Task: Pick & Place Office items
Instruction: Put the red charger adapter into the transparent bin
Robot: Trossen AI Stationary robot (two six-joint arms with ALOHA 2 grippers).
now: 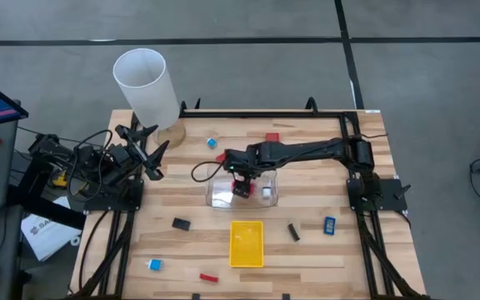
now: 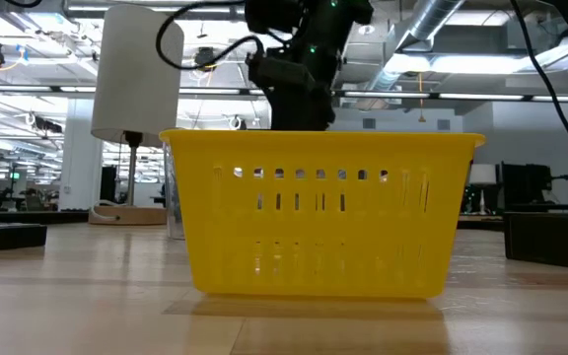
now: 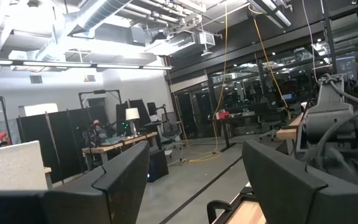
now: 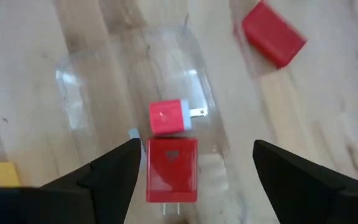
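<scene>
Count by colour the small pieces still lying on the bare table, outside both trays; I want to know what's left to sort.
Red pieces: 3
Blue pieces: 3
Black pieces: 2
Total: 8
</scene>
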